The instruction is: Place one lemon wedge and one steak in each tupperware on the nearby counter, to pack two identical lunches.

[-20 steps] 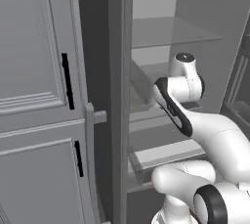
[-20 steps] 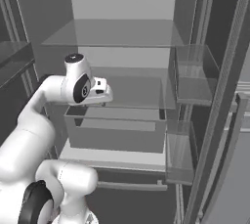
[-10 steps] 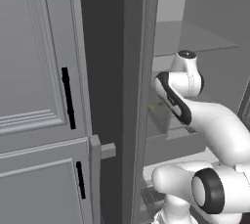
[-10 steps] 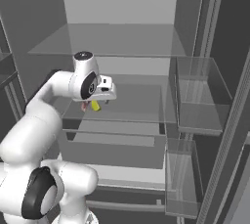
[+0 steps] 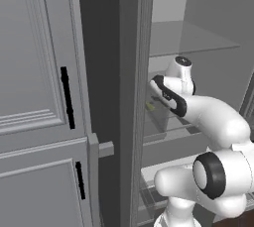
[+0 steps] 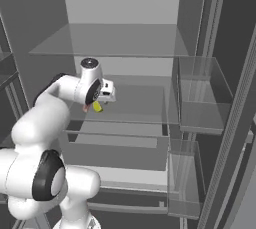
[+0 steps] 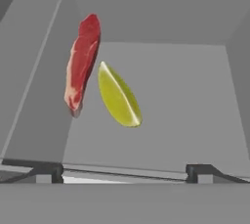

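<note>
Base advanced; steak [image 7: 80, 66] beside lemon wedge [image 7: 119, 97].

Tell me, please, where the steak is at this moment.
In the hand view the steak lies on a grey shelf against its left wall, with the lemon wedge just to its right. In the right base view it peeks out beside the gripper.
</note>
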Tool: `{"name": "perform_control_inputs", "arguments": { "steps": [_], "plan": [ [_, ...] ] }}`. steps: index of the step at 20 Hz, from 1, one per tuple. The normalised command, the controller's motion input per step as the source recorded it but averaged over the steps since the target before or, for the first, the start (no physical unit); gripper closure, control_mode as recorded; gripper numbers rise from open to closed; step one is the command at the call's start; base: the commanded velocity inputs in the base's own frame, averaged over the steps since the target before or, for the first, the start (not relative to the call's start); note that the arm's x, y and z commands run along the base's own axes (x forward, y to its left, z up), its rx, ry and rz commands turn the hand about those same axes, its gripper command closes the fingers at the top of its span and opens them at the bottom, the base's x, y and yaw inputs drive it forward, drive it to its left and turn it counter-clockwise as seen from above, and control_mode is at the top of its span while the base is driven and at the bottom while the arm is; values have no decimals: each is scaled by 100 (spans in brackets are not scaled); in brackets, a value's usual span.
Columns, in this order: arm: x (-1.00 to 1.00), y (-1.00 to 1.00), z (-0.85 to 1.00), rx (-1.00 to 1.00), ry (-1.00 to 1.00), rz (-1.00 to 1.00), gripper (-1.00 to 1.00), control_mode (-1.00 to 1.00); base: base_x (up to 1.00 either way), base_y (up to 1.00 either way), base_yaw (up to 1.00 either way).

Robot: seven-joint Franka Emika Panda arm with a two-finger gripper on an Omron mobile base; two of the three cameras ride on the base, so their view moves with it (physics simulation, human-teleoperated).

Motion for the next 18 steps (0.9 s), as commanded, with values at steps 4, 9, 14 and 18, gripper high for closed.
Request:
{"name": "perform_control_inputs", "arguments": {
  "steps": [4, 9, 14, 18],
  "plan": [
    [7, 0, -11, 0, -7, 0, -100, -100, 0, 0, 0],
    [46, 0, -17, 0, 2, 0, -100, -100, 0, 0, 0],
    [41, 0, -17, 0, 9, 0, -100, -100, 0, 0, 0],
    [27, 0, -38, 0, 9, 0, -100, -100, 0, 0, 0]
  ]
}}
